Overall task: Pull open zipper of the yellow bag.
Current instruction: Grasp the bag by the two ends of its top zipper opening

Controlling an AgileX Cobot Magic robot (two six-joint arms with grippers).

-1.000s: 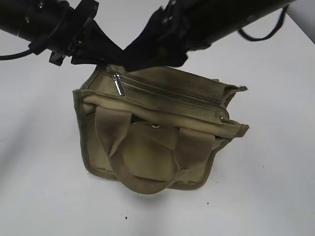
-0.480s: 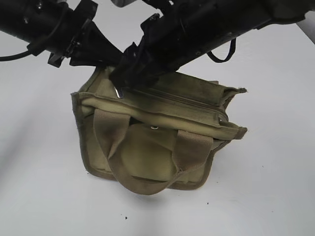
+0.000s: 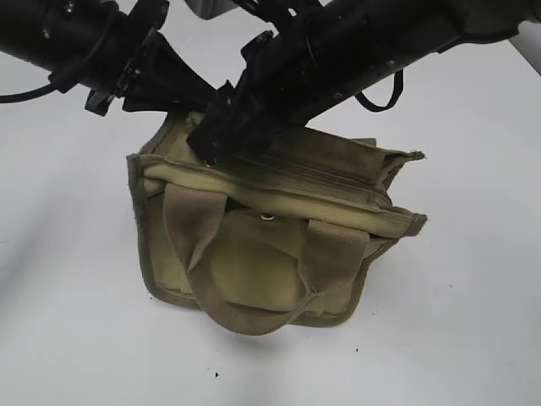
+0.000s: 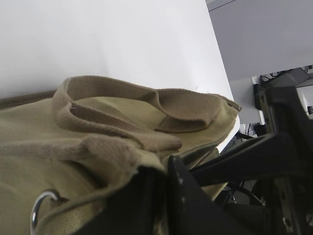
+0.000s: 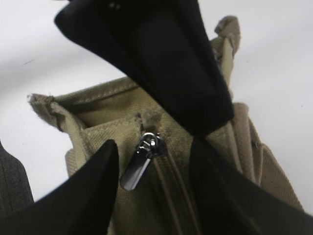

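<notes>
White table [image 3: 68, 321], zipper [image 5: 139, 164] seemingly between right end effector [image 5: 154, 161] fingers

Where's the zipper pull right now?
In the right wrist view, the zipper pull hangs at the zipper's end, between the open right gripper fingers, untouched.

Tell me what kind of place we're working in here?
Probably a lab or robotics workbench: a plain white tabletop holding only the yellow bag, and in the left wrist view, cables and equipment frames beyond the table's edge.
</notes>
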